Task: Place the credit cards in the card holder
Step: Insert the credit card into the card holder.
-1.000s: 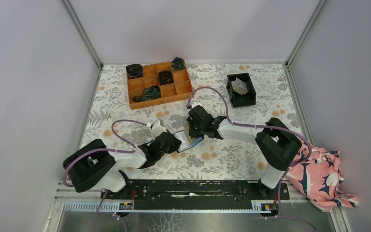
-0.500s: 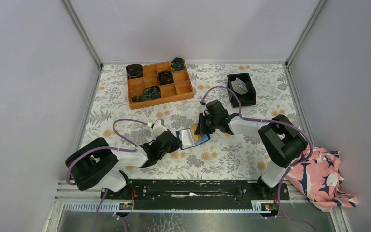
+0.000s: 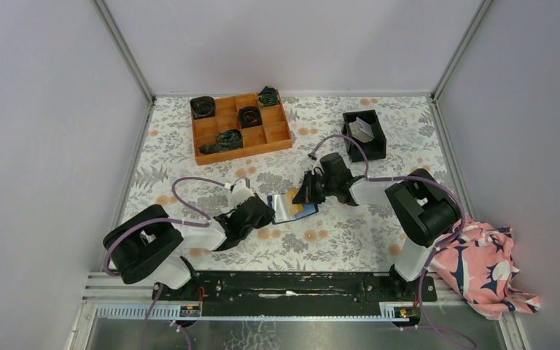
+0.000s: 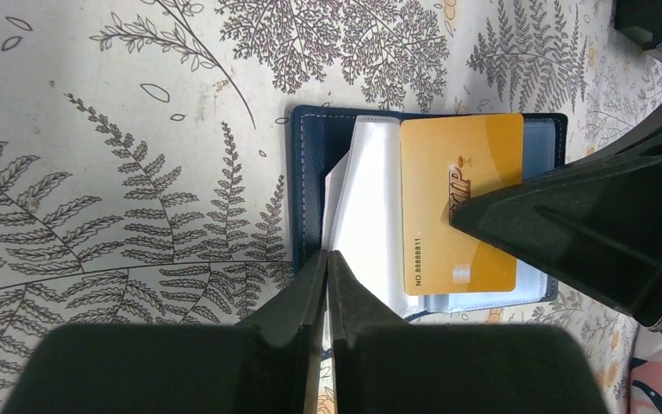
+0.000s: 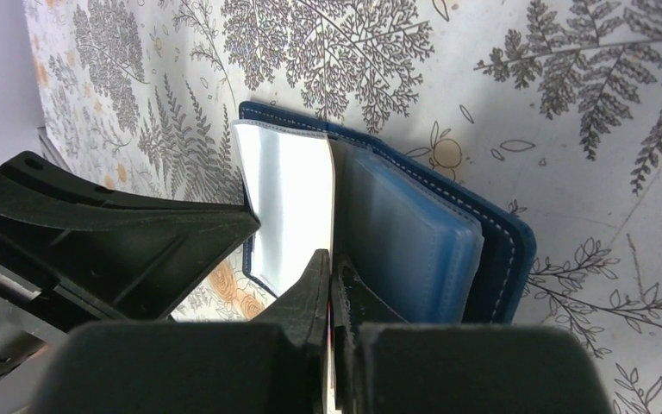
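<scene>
The dark navy card holder (image 3: 283,208) lies open on the floral table between both grippers. It also shows in the left wrist view (image 4: 306,190) and the right wrist view (image 5: 500,250), with clear and light blue sleeves. A yellow-orange credit card (image 4: 457,172) lies over the sleeves, partly inside the holder (image 3: 305,212). My right gripper (image 5: 331,259) is shut on that card's edge, seen from above at the holder's right side (image 3: 308,195). My left gripper (image 4: 327,259) is shut on a sleeve at the holder's left edge. Grey cards (image 3: 363,130) sit in a black bin.
The black square bin (image 3: 374,149) stands at the back right. An orange compartment tray (image 3: 277,137) with dark rolled items stands at the back left. A pink patterned cloth (image 3: 481,266) lies off the table's right front corner. Grey walls enclose the table.
My right gripper has moved right, still over the card holder, and the yellow card now shows on the sleeves. My left gripper has stayed on the holder, shifting slightly.
</scene>
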